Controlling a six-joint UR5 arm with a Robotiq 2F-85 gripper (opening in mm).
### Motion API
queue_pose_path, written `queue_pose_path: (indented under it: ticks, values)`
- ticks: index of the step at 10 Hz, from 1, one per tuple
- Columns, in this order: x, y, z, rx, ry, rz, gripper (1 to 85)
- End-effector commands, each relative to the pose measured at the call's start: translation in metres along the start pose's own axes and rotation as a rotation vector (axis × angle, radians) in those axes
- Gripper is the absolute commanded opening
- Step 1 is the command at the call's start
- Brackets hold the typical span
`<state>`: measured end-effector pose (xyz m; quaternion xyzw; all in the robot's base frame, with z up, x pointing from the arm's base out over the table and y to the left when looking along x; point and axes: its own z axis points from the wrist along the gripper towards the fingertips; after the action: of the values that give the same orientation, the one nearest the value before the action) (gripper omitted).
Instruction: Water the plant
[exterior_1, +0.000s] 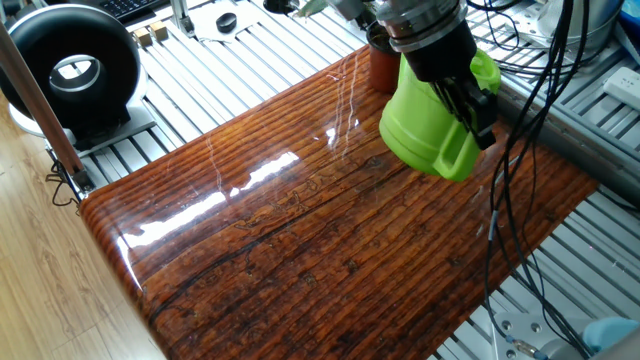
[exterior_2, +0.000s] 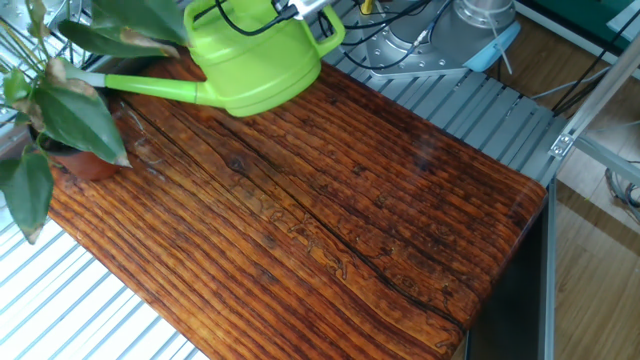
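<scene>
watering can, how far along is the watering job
Done: the gripper has the watering can lifted off the wooden table. In hand: the can hangs tilted, its spout reaching among the leaves of the plant. Left: no water is visible, so pouring, then setting the can down.

This is a robotics lab or workshop: a glossy, dark-grained wooden board (exterior_1: 300, 230) lies on a workbench of ribbed aluminium profiles (exterior_1: 250, 60), bundles of black cables (exterior_1: 520, 200) hang over it, and a black ring-shaped fan (exterior_1: 75, 70) stands alongside.
</scene>
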<state>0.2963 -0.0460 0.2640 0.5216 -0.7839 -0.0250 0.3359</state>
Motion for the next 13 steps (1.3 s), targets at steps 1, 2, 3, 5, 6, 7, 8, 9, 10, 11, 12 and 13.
queue_pose_path:
  ticks: [1, 2, 3, 5, 6, 7, 8, 9, 10, 11, 12, 13]
  values:
    - [0.001, 0.001, -0.001, -0.002, 0.003, 0.001, 1.3]
    - [0.004, 0.001, -0.001, -0.003, 0.013, -0.003, 1.3]
    - [0.005, 0.001, -0.001, -0.004, 0.020, -0.004, 1.3]
    - [0.011, 0.002, -0.001, -0.004, 0.041, -0.002, 1.3]
    - [0.012, 0.002, -0.001, -0.005, 0.045, 0.004, 1.3]
    - [0.013, 0.001, -0.001, -0.004, 0.047, 0.008, 1.3]
    - [0.013, 0.003, -0.001, -0.008, 0.048, 0.022, 1.3]
    - [0.014, 0.005, -0.001, -0.018, 0.052, 0.039, 1.3]
    - [0.015, 0.007, -0.001, -0.024, 0.058, 0.049, 1.3]
    - [0.017, 0.009, -0.001, -0.030, 0.065, 0.062, 1.3]
    - [0.019, 0.008, -0.002, -0.028, 0.074, 0.076, 1.3]
    - [0.021, 0.010, -0.002, -0.032, 0.083, 0.092, 1.3]
